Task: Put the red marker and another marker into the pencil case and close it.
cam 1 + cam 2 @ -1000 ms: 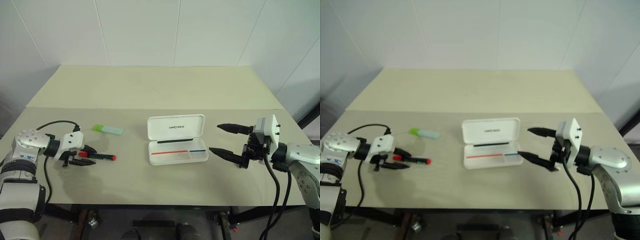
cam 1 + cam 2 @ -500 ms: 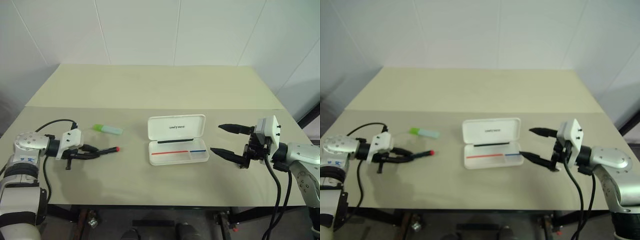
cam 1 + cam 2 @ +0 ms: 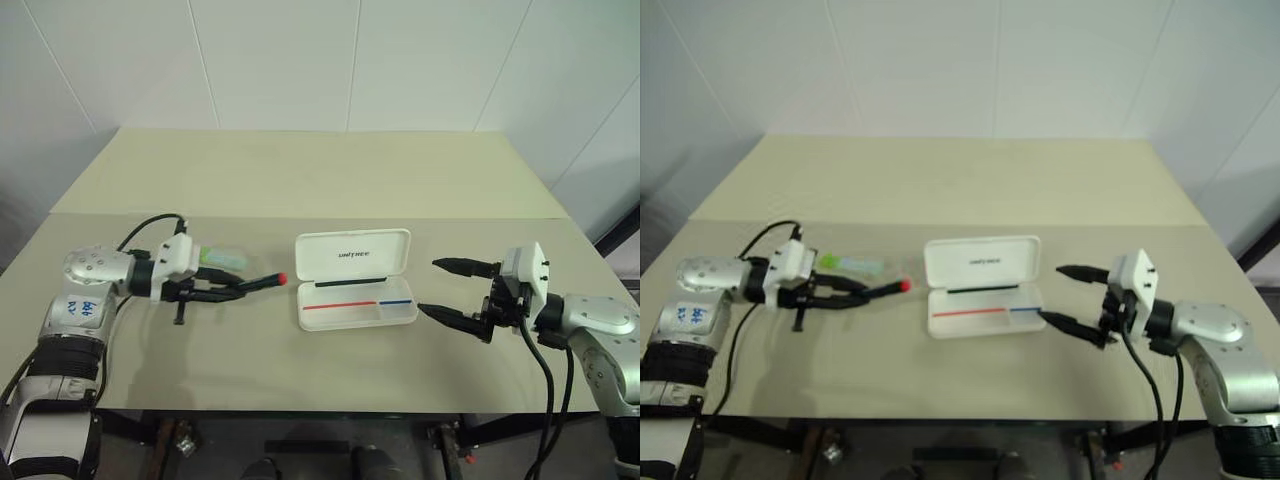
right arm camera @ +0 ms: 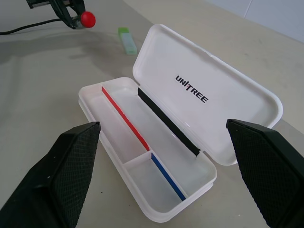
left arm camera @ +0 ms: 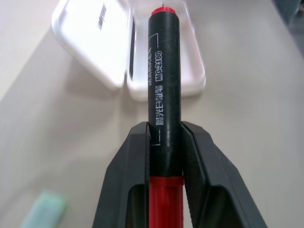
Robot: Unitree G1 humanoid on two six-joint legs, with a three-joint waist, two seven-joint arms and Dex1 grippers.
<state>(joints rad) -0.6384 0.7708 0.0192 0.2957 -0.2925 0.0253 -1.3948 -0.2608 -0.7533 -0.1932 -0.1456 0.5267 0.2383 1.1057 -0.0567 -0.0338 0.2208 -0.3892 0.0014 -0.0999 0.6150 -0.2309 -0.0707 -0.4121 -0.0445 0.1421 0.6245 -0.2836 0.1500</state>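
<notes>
Progress stands at 0 of 2 stowed: my left gripper (image 3: pixel 232 291) clamps the red marker (image 5: pixel 163 102) short of the open pencil case (image 3: pixel 356 282), the green marker (image 3: pixel 222 257) lies on the table (image 3: pixel 330 175), and my right gripper (image 3: pixel 452 290) gapes empty.

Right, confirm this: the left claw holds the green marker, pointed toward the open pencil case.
Wrong marker. The left claw is shut on the red marker, as the left wrist view shows; it does point toward the open pencil case. The green marker lies on the table.
</notes>
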